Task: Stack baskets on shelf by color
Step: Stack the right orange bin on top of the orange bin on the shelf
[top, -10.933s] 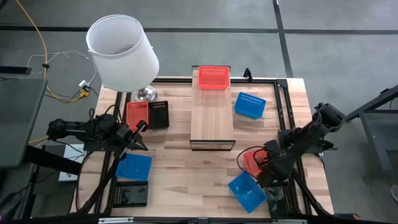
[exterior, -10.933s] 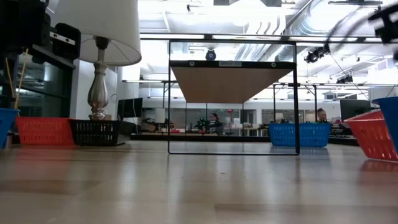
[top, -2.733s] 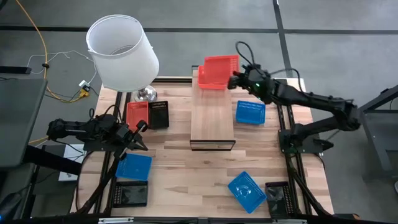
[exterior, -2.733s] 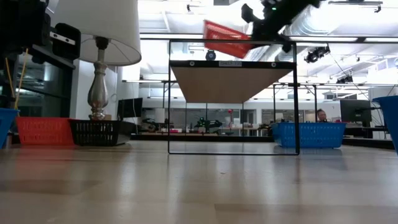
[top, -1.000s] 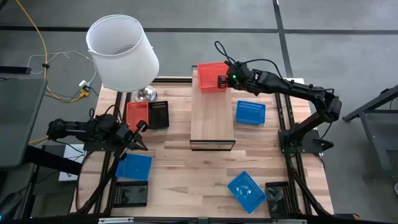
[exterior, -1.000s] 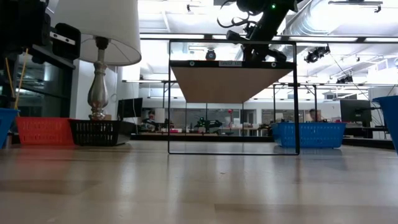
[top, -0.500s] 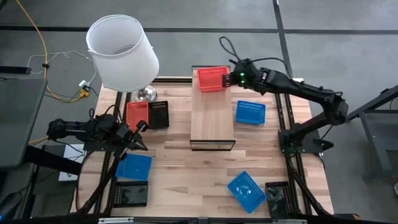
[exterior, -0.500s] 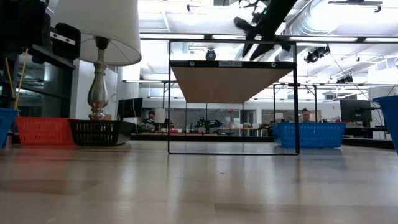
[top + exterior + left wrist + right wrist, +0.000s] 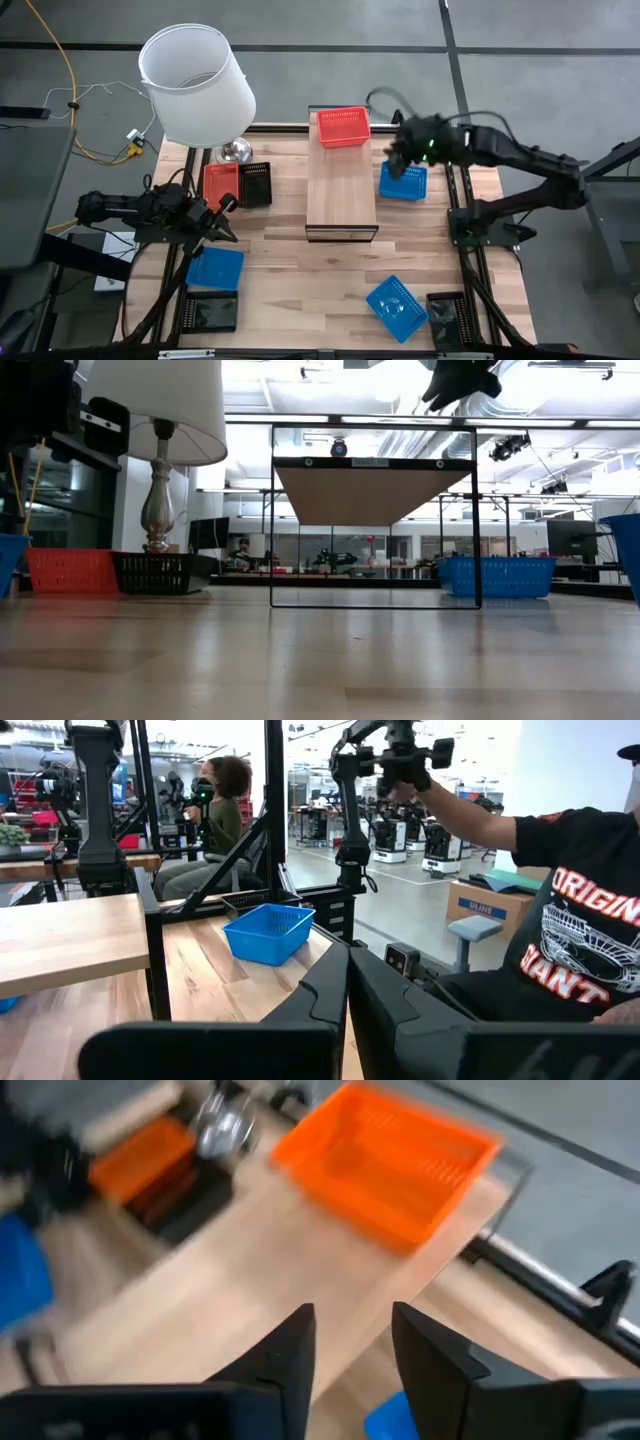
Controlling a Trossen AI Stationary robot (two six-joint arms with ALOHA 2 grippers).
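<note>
With the red basket (image 9: pixel 343 126) resting at the shelf's (image 9: pixel 340 190) far end, your right gripper (image 9: pixel 399 160), fingers apart and empty, hovers over the blue basket (image 9: pixel 403 180) right of it. Judged next: close empty and swing left over the shelf. Left gripper (image 9: pixel 226 217) waits closed, near-left. The butcher-block table (image 9: pixel 300 290) stands in an open workshop.

right pincer (image 9: pixel 398 160) released red basket (image 9: pixel 343 126), withdrew.

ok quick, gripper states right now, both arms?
Left gripper: closed, holding nothing, waiting at the table's left side.
Right gripper: open, empty, above the blue basket beside the shelf.
</note>
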